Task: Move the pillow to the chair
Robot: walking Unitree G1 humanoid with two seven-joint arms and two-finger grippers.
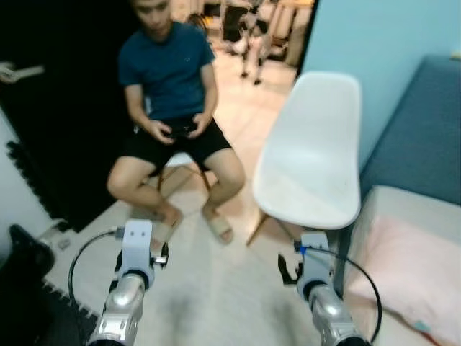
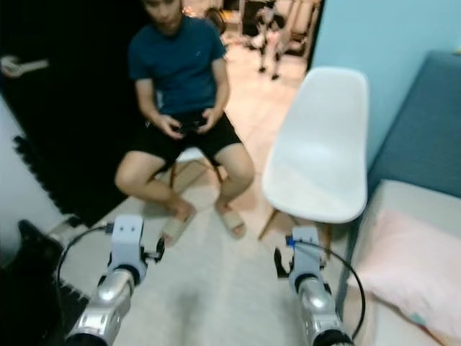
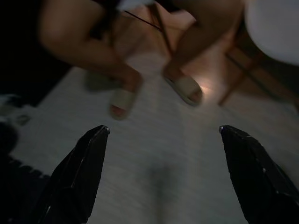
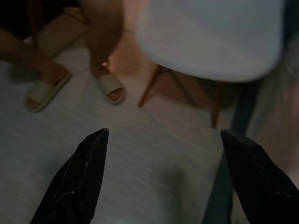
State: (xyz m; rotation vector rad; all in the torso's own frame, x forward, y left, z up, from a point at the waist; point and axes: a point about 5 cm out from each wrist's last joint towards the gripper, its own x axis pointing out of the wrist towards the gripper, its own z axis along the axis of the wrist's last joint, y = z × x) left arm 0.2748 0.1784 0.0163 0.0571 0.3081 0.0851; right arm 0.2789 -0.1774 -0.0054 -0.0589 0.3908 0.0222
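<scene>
While the pink pillow (image 1: 414, 270) lies untouched on the bed (image 1: 403, 205) right of the right gripper (image 4: 163, 177), both jaws spread empty; left gripper (image 3: 161, 175) moves, white chair (image 1: 313, 155) ahead bare.

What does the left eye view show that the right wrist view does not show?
Left eye view alone: the seated person's torso and hands, and both arms raised over the floor. Right wrist view alone: the right gripper from close up, jaws open over pale floor. Shared: the white chair with its empty seat and wooden legs, and the person's feet in sandals.
</scene>
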